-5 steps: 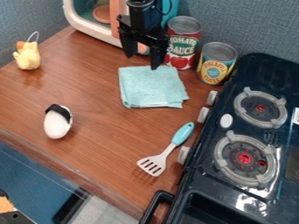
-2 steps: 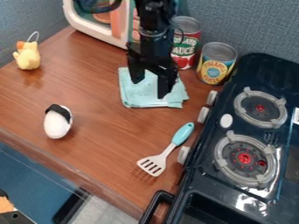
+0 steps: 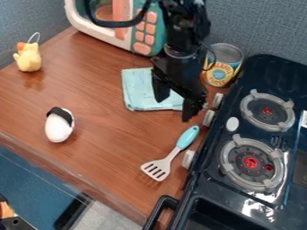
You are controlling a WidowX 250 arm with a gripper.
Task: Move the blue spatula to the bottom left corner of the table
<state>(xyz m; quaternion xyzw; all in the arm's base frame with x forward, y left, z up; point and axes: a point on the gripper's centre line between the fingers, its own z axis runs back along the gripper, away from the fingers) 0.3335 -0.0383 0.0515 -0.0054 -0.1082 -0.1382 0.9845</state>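
Right, our gripper [image 3: 176,102] has its fingers apart with nothing held between them, hanging by the lower right part of the cloth [image 3: 137,92]. Just below it in the view lies the spatula [image 3: 188,136], flat on the table [image 3: 99,94], blue handle up toward us and slotted head pointing down and left. So we judge ourselves to be at the approach, with the grasp not yet made and the carry all ahead.

Next we should come down over the handle, turning so that our fingers straddle it, then close and lift. How high we are above the table is hard to read from this slant, so we would go down gently. The stove [image 3: 276,72] and its near knob [image 3: 208,117] sit close on the handle's right; a finger could catch there if we drift that way. The handle looks smooth and may roll or slip if pinched near its tip.

After that comes the carry left, clear of the egg [image 3: 58,128], which lies on the way toward the table's lower left. The duck [image 3: 28,58] stands farther up on that side.
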